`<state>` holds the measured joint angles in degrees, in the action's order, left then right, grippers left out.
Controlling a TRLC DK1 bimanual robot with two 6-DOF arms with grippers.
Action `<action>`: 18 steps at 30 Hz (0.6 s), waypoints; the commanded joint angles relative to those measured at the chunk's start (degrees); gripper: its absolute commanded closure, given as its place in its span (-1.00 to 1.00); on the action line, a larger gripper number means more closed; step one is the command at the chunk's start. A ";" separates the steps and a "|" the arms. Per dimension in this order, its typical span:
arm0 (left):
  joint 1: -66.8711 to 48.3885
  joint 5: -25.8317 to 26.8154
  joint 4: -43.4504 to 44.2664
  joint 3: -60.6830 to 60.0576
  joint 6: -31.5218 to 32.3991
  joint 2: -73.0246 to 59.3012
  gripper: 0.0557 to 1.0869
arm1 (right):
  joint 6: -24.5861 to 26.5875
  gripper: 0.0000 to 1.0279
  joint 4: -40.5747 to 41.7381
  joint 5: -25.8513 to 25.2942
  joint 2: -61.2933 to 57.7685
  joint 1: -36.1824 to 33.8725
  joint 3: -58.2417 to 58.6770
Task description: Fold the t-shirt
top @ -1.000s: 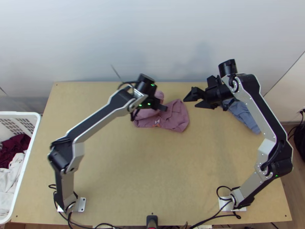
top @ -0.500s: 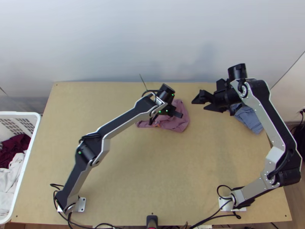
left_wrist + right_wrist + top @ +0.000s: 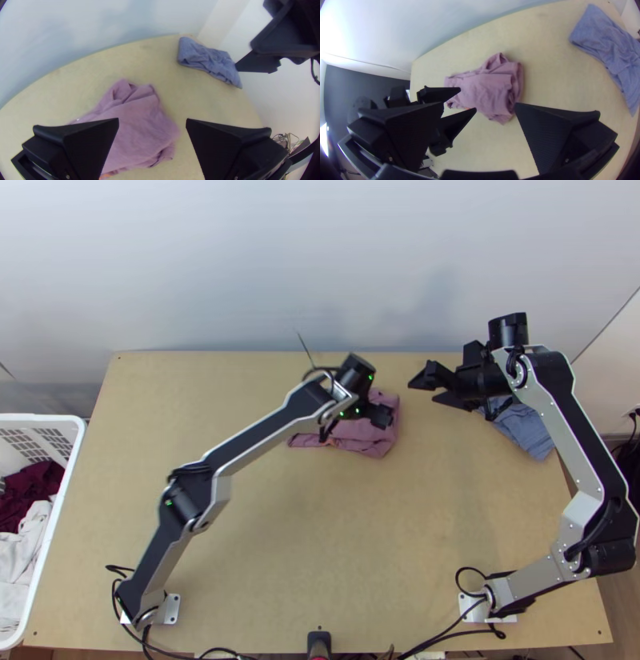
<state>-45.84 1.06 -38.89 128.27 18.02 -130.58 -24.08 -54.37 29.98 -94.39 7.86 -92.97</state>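
The pink t-shirt [image 3: 370, 441] lay in a folded, wrinkled bundle on the far middle of the table [image 3: 304, 532]. The left gripper [image 3: 385, 415] hung over it, jaws spread and gripping nothing. To the right of the shirt, the right gripper [image 3: 422, 391] also had its jaws parted and bare. A wrinkled blue cloth [image 3: 530, 430] lay at the far right.

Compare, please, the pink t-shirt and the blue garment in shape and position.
The pink t-shirt forms a broad, loosely folded bundle, the blue garment a narrower strip. The pink t-shirt lies nearer the middle of the table, the blue garment towards its right edge. Both are wrinkled.
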 commanded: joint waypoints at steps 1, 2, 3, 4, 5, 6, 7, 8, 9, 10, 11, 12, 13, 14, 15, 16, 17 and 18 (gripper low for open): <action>1.90 -0.01 -7.95 -0.21 1.23 9.73 -0.92 | -1.68 -0.93 4.62 -1.06 -0.62 3.04 0.07; 2.51 -0.01 -9.62 -0.83 1.31 11.49 -0.92 | -0.71 -0.93 5.41 -2.82 -0.71 4.54 -0.11; 3.31 -0.01 -11.03 -1.62 1.23 13.43 -0.92 | 0.96 -0.93 6.21 -4.75 -0.71 6.03 -0.20; 4.01 -0.01 -12.26 -2.94 1.23 15.36 -0.92 | 2.98 -0.93 6.21 -6.77 -0.71 7.70 -0.37; 4.98 -0.01 -13.40 -4.08 1.23 17.38 -0.92 | 4.39 -0.93 6.29 -8.88 -0.97 9.46 -0.55; 5.68 -0.01 -14.28 -5.31 1.23 19.14 -0.92 | 5.79 -0.93 6.29 -9.67 -1.50 10.95 -0.72; 6.65 -0.01 -14.72 -6.71 1.23 20.72 -0.92 | 7.20 -0.93 6.29 -10.29 -1.94 12.36 -0.90; 7.61 -0.01 -14.81 -8.47 1.14 22.65 -0.92 | 9.66 -0.93 6.29 -11.87 -2.29 14.12 -0.90; 8.40 -0.01 -14.81 -10.23 1.05 24.59 -0.92 | 12.56 -0.93 6.29 -14.42 -2.73 16.05 -0.81; 9.37 -0.01 -14.81 -12.16 0.88 26.35 -0.92 | 15.20 -0.93 6.29 -16.18 -3.17 17.89 -0.55; 10.16 -0.09 -14.89 -13.92 0.79 28.02 -0.92 | 16.96 -0.93 6.29 -17.06 -3.70 19.30 -0.37; 11.30 -0.01 -14.81 -15.68 0.79 29.69 -0.92 | 18.45 -0.93 6.29 -17.85 -4.14 20.53 -0.28; 12.01 -0.01 -14.81 -17.35 0.70 31.27 -0.92 | 20.30 -0.93 6.29 -18.46 -4.58 21.59 -0.11; 12.89 -0.01 -14.81 -19.28 0.70 33.11 -0.92 | 22.32 -0.93 6.29 -18.99 -5.10 22.38 0.16; 13.50 -0.01 -14.81 -20.95 0.70 34.34 -0.92 | 23.90 -0.93 6.38 -19.78 -5.72 22.90 0.24; 14.47 -0.09 -14.81 -22.80 0.70 35.93 -0.92 | 26.71 -0.93 6.38 -20.92 -6.16 23.61 0.77; 15.17 -0.01 -14.81 -24.38 0.79 37.24 -0.92 | 29.17 -0.93 6.47 -22.24 -6.60 24.22 1.30; 16.05 -0.01 -14.81 -26.14 0.79 38.56 -0.92 | 31.55 -0.93 6.56 -24.18 -6.95 25.01 2.00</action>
<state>-34.96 1.04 -52.75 112.55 18.87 -101.89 -5.06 -48.40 13.30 -98.67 26.65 -92.88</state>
